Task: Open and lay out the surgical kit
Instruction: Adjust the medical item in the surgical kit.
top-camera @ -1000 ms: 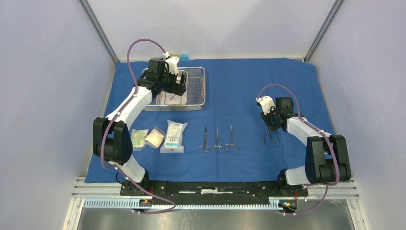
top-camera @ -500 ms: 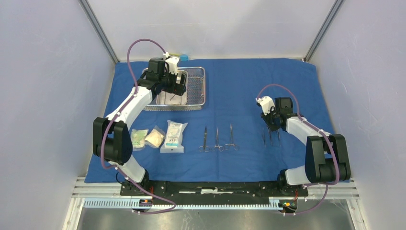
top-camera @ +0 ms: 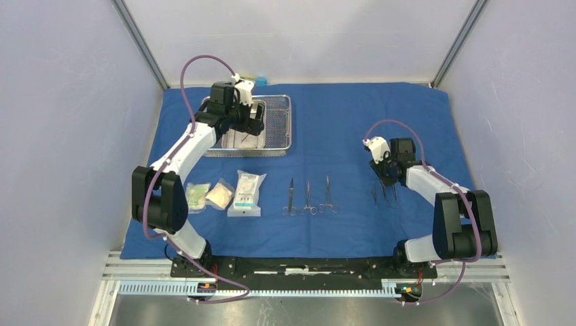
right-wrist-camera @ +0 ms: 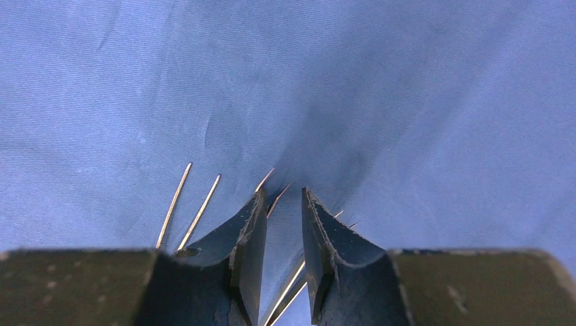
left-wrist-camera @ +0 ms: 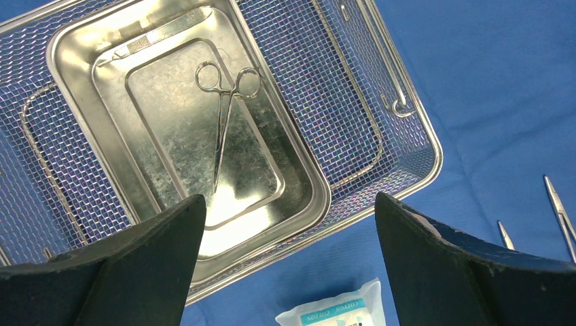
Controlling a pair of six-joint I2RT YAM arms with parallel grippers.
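Note:
The blue cloth [top-camera: 353, 122] lies spread flat. At its back left stands the wire-mesh basket [top-camera: 280, 125] with the steel pan [left-wrist-camera: 312, 176] inside. One scissor-like instrument [left-wrist-camera: 221, 129] lies in the pan. My left gripper [left-wrist-camera: 289, 197] hangs wide open above the pan's near edge, holding nothing. Three packets [top-camera: 220, 195] and three instruments [top-camera: 309, 197] lie in a row near the front. More instruments [top-camera: 384, 195] lie at the right. My right gripper [right-wrist-camera: 283, 191] hovers low over them, jaws narrowly apart. One steel shaft [right-wrist-camera: 289, 285] runs on the cloth between them, untouched.
A small blue and yellow object [top-camera: 260, 81] sits just beyond the cloth's back edge. Grey walls and slanted frame posts [top-camera: 139, 41] close in both sides. A metal rail [top-camera: 306, 268] runs along the near edge by the arm bases.
My right gripper has stayed in place above the right-hand instruments. The left arm has not moved.

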